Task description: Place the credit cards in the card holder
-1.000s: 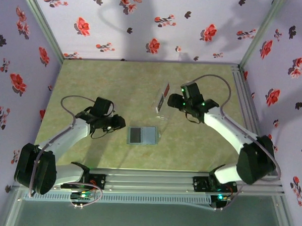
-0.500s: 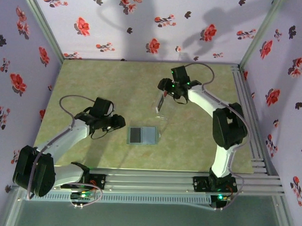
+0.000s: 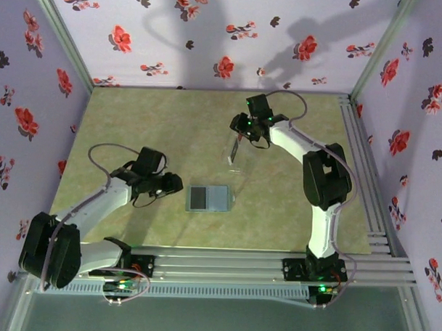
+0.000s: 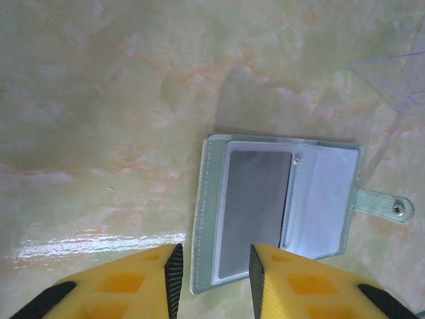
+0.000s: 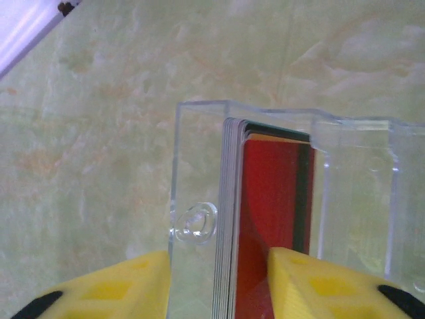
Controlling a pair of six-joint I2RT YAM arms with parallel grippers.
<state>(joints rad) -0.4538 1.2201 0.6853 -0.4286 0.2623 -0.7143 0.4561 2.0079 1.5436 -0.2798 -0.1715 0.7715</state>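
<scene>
The card holder (image 3: 209, 198) lies open and flat on the green table, a grey-teal wallet with a darker inner panel (image 4: 255, 199) and a snap tab on the right. My left gripper (image 3: 175, 183) (image 4: 212, 279) is open just left of it, its yellow fingers either side of the holder's near left corner, holding nothing. The credit cards (image 5: 269, 219) stand on edge as a stack in a clear box (image 5: 352, 193), red face showing. My right gripper (image 3: 238, 141) (image 5: 219, 286) is open around that stack: the right finger lies near the red card, the left outside the box wall.
The clear box (image 3: 234, 160) stands just beyond the holder, mid-table. Aluminium rails (image 3: 359, 163) run along the right and near edges. Floral walls close in the back and sides. Bare green table (image 3: 135, 119) stretches to the left and far side.
My right arm swung in from the right to the clear box, and its jaws narrowed around the card stack. My left gripper opened slightly and stayed beside the holder.
</scene>
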